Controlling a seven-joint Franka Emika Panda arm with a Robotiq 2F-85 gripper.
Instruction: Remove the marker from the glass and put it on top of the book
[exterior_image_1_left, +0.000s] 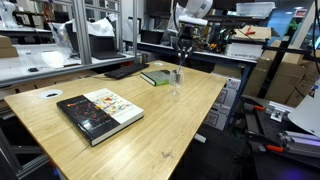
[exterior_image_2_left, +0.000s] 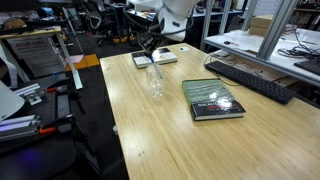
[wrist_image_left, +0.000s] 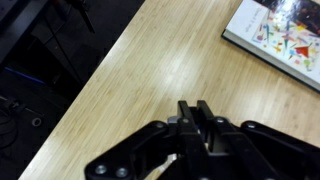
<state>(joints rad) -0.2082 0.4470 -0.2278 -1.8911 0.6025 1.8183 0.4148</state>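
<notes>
The clear glass (exterior_image_1_left: 176, 81) stands on the wooden table next to the thin green book (exterior_image_1_left: 155, 77); both also show in the exterior view from the opposite side, glass (exterior_image_2_left: 156, 83) and green book (exterior_image_2_left: 160, 59). The glass still holds the marker's lower end. My gripper (exterior_image_1_left: 183, 50) hangs above the glass and the book's near edge, and also shows in that opposite view (exterior_image_2_left: 150, 46). In the wrist view its fingers (wrist_image_left: 197, 106) are pressed together on a thin light-coloured stick, the marker (exterior_image_1_left: 183, 60), which is mostly hidden between them.
The large black-and-white book with colourful pictures (exterior_image_1_left: 100, 112) lies nearer the table's front; it also shows in an exterior view (exterior_image_2_left: 213, 100) and the wrist view (wrist_image_left: 285, 35). A keyboard (exterior_image_2_left: 250, 78) lies on the same wooden table. The table edge drops to a dark floor (wrist_image_left: 60, 60).
</notes>
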